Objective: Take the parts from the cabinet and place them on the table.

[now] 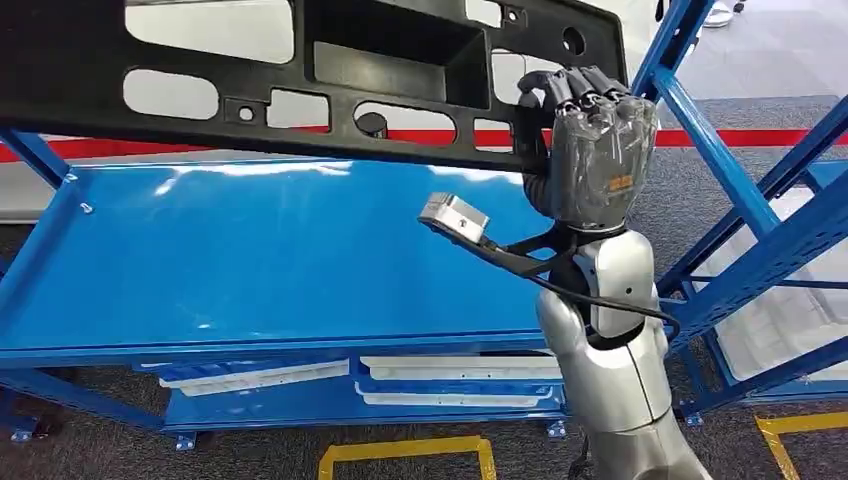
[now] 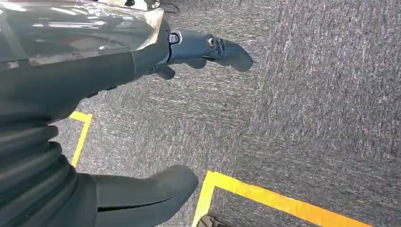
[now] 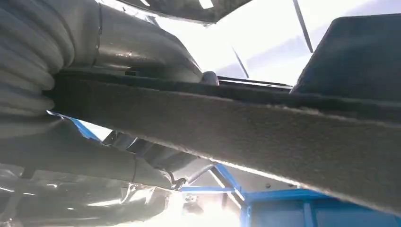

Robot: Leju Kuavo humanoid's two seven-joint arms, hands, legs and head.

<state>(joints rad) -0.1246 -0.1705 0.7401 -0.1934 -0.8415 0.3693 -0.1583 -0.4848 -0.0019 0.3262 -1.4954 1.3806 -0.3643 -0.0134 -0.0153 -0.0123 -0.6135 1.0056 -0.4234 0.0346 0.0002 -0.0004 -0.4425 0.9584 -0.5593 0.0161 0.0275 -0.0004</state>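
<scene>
Gripping black part (image 1: pixel 300 70) — right hand (image 1: pixel 590 150) | above blue shelf (image 1: pixel 250 260) — no writing legible

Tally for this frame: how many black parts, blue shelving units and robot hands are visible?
Black part, gripped by the right hand: 1
Blue shelving units: 2
Robot hands, right hand and left hand: 2
Total: 5

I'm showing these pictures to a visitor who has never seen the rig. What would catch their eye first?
First, the long black panel with its many cutouts, stretched across the top of the head view and gripped near its right end by the right hand. Below it spreads the glossy blue shelf of the rack. The left hand hangs over grey carpet crossed by yellow tape, holding nothing.
</scene>
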